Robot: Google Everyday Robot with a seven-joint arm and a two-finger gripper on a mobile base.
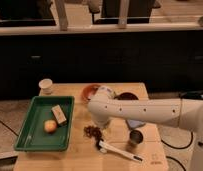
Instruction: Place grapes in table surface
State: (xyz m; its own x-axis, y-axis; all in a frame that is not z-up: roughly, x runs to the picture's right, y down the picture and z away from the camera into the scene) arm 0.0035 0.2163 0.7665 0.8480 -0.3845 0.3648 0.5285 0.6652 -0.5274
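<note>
The grapes (92, 131), a small dark reddish cluster, lie on the light wooden table surface (80, 160) just right of the green tray. My white arm reaches in from the right across the table. Its gripper (100, 121) points down just above and to the right of the grapes, open, with nothing held. The arm's bulk hides most of the fingers.
A green tray (26, 141) on the left holds an orange fruit (50, 126) and a tan block (59, 115). A white cup (45, 85) stands at the back left and a red bowl (90, 91) behind the arm. A metal cup (136, 137) and a white utensil (119, 150) lie front right.
</note>
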